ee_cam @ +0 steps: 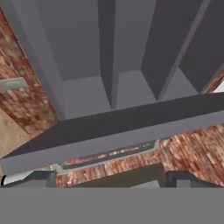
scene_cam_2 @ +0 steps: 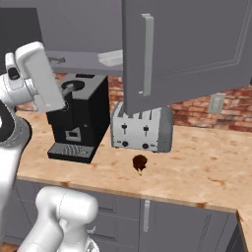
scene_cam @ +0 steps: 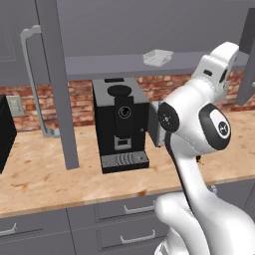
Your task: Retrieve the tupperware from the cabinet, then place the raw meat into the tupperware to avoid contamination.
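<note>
Tupperware (scene_cam: 158, 57) rests on the open cabinet (scene_cam: 149, 65) shelf in the left base view, at one o'clock from the coffee machine (scene_cam: 121, 122), long axis running left to right.

Right base view: raw meat (scene_cam_2: 140, 163) lies on the surface (scene_cam_2: 206, 172) at six o'clock from the toaster (scene_cam_2: 142, 129), paler end toward the front edge (its axis is hard to read).

Hand view: claw (ee_cam: 109, 178) fingers stand wide apart, empty, below the open cabinet door's edge.

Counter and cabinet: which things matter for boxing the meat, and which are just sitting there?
For the job: tupperware on the cabinet shelf; raw meat on the counter; gripper, open.
Just there: coffee machine, toaster, wall socket.
</note>
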Available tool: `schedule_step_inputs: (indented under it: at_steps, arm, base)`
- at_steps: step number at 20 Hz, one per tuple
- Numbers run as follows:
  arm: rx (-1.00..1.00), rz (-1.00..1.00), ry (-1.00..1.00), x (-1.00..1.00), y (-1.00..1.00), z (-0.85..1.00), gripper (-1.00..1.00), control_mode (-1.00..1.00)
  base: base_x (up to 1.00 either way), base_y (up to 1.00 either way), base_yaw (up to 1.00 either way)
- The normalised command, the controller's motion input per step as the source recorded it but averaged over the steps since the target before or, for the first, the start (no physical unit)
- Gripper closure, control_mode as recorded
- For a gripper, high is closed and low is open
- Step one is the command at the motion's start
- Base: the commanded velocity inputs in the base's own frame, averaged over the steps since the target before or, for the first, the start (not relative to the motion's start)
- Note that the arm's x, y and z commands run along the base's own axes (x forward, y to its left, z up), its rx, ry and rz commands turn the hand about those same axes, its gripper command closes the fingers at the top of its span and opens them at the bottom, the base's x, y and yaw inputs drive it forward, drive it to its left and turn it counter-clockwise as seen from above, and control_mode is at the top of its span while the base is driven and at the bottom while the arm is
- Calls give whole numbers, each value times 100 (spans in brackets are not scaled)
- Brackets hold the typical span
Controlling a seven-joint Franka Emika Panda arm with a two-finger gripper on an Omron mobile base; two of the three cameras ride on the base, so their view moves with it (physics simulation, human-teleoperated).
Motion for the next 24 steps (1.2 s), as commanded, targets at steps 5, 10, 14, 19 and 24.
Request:
schedule_step_inputs:
  at_steps: [5, 10, 14, 19, 24]
  arm:
    - [0, -3, 5, 36, -20, 0, -100, -100]
    - [0, -6, 2, 21, -34, 0, -100, -100]
    - [0, -10, 2, 25, -26, 0, -100, -100]
    - [0, -9, 3, 37, -17, -1, -100, -100]
    - [0, -6, 3, 35, -15, -2, -100, -100]
  base:
    - [0, 0, 0]
    - [0, 0, 0]
    - [0, 0, 0]
    - [0, 0, 0]
    - [0, 0, 0]
